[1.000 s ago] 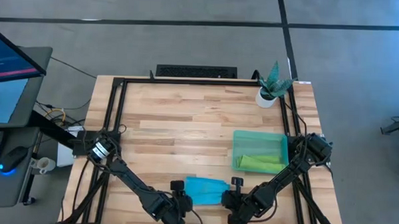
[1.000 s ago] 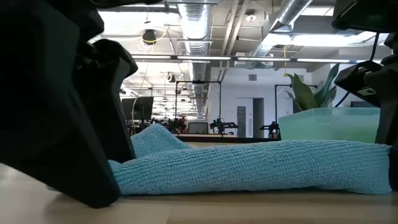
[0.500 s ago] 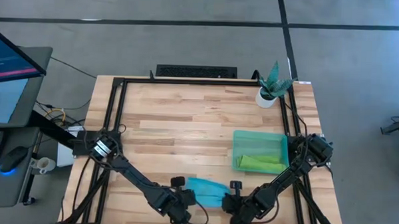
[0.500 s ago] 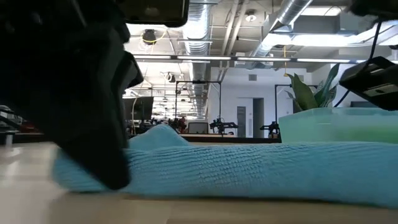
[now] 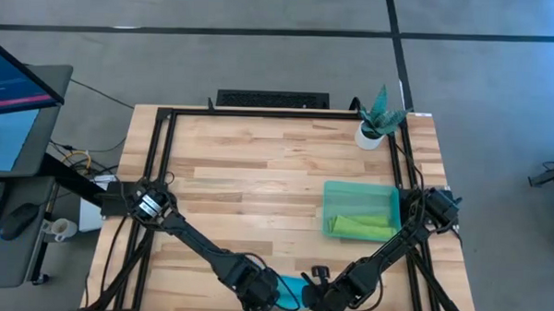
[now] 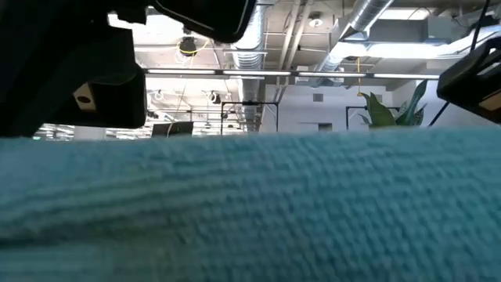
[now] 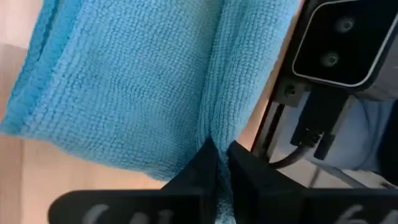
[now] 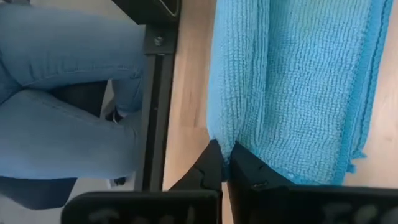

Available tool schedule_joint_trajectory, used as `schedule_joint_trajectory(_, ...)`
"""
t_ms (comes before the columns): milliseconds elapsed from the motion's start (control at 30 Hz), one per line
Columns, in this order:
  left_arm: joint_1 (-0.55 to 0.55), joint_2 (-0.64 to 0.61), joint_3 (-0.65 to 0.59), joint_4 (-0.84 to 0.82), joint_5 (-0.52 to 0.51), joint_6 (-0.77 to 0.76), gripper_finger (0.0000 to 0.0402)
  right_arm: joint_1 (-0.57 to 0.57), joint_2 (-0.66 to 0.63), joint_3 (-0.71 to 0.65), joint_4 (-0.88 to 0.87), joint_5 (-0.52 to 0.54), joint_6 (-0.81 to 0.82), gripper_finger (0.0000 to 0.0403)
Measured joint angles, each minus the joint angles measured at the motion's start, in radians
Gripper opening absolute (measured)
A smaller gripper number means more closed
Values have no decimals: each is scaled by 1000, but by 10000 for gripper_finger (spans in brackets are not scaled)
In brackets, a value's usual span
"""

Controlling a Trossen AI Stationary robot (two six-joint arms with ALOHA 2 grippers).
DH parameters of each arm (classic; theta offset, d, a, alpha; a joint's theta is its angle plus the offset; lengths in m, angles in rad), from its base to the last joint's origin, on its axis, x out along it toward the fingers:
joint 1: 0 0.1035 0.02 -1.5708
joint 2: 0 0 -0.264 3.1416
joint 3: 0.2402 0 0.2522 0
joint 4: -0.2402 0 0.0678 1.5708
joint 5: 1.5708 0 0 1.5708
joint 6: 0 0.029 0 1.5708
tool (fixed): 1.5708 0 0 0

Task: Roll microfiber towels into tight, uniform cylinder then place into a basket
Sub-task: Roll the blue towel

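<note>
The turquoise towel point(image 5: 293, 287) lies bunched at the table's near edge, between my two grippers. In the low view the towel point(image 6: 250, 211) fills the lower half. My left gripper point(image 5: 265, 294) is shut on its left part and my right gripper point(image 5: 320, 295) on its right part. The lime green towel point(image 5: 359, 227) lies rolled in the green basket point(image 5: 329, 190) at the right, resting on the basket's floor. My left gripper pinches the towel's near border point(image 7: 214, 134) between its two fingers. The cloth puckers into a ridge point(image 7: 217, 68) running away from the fingertips. The rest of the towel lies on the table. How many layers it holds, I cannot tell. My right gripper pinches the towel's near border point(image 8: 222, 134) between its two fingers, close to the table's near edge. A fold runs away from the fingertips across the cloth. The towel lies on the wood; several layered edges point(image 8: 364, 93) show at its side.
A white pot with a plant point(image 5: 372, 129) stands at the far right corner. A black frame point(image 5: 167, 133) rims the table. The low camera's housing point(image 7: 336, 43) sits at the near edge beside the towel. A person's legs in jeans point(image 8: 62, 106) stand just beyond that edge.
Both grippers have gone toward the table's near edge. The turquoise towel has slid with them toward the near edge and bunched narrower, right up to the low camera.
</note>
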Motion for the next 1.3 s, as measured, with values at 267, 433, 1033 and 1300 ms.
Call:
schedule_joint_trajectory(267, 40, -1, 12, -20, 40, -35, 11, -1, -2, 21, -26, -6, 24, 18)
schedule_joint_trajectory(433, 45, -1, 12, -5, 26, -97, 12, -1, -3, 33, -99, 13, 120, 20)
schedule_joint_trajectory(1033, 36, -3, -26, 185, 19, -361, 16, 27, -6, 34, -174, 13, 217, 18)
schedule_joint_trajectory(1300, 67, -4, -40, 211, 83, -376, 16, 18, -6, 33, -191, -1, 309, 17)
